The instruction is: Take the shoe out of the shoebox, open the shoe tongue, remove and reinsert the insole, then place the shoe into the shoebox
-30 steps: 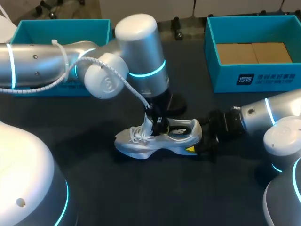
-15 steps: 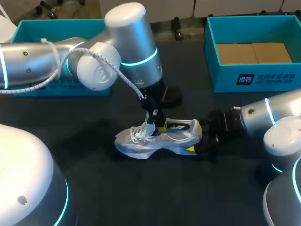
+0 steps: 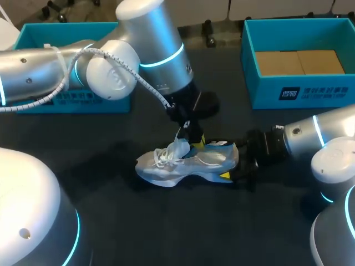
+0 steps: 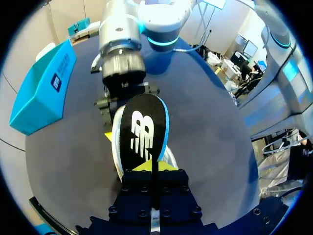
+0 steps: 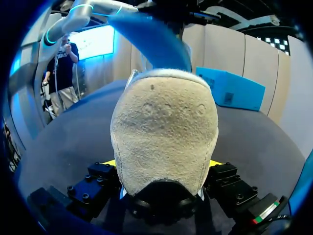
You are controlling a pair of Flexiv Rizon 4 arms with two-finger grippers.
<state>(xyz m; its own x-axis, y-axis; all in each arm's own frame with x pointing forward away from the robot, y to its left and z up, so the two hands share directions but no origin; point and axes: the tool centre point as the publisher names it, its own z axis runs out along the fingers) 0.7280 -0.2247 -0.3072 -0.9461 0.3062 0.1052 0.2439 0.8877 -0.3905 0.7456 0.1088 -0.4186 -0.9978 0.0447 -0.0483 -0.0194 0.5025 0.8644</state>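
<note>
Left end effector (image 3: 191, 138) is rising, pinching the insole (image 3: 217, 143) partly out of the sneaker (image 3: 183, 165) mid table (image 3: 166, 233); right end effector (image 3: 234, 167) is clamping its heel. Risk: pinch slipping, or insole snagging and tugging the sneaker loose.

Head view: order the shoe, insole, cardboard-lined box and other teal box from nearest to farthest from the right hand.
1. shoe, its heel held in the right hand.
2. insole, sticking up from the shoe's opening.
3. cardboard-lined box, at the table's back right.
4. other teal box, back left.
</note>
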